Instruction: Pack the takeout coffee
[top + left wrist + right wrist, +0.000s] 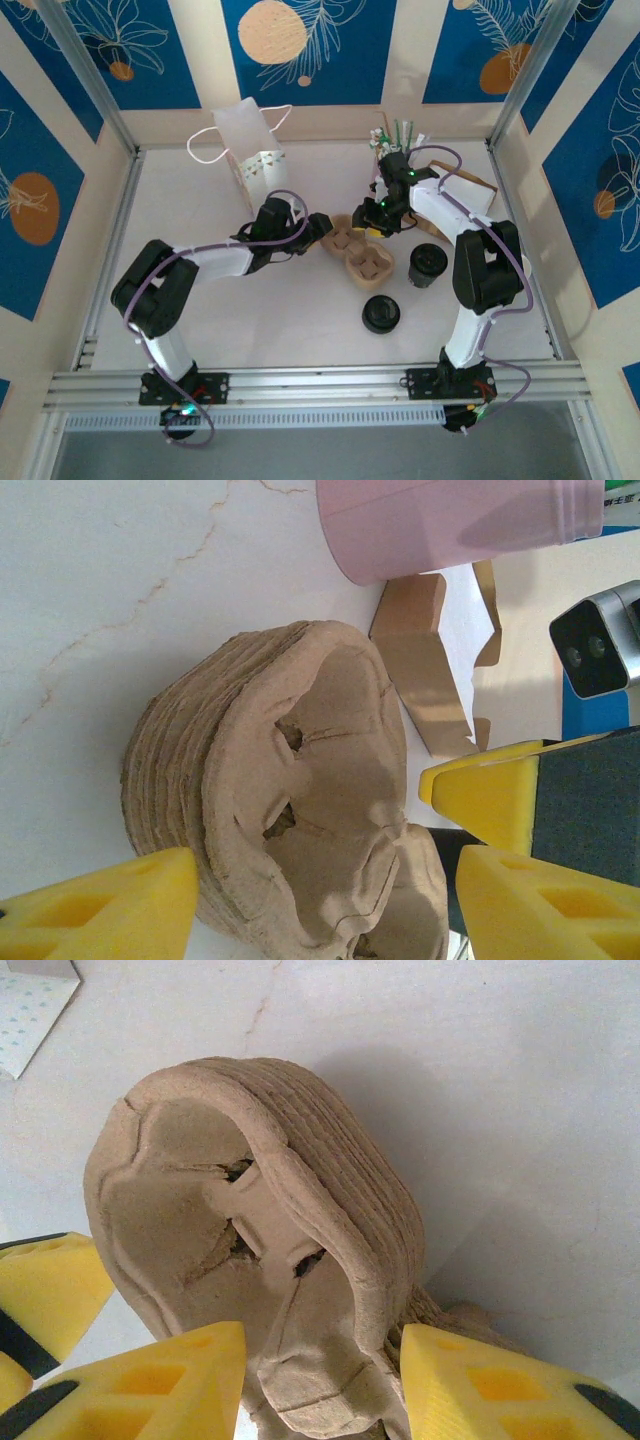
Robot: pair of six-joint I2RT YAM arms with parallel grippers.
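The takeout coffee point(428, 265) stands on the surface right of both pincers; left pincer point(320, 900) gapes around the pulp carrier stack point(290, 800), right pincer point(320, 1375) is part open at it.

Bright, even light; soft shadows.

Overhead looks down; both wrists close on carrier stack point(300, 800).

Stacked pulp cup carriers point(357, 250) mid-worktop point(200, 330); white paper bag point(250, 150) at back left; pink cup of straws point(392, 140) behind; flat black lid point(381, 314) in front.
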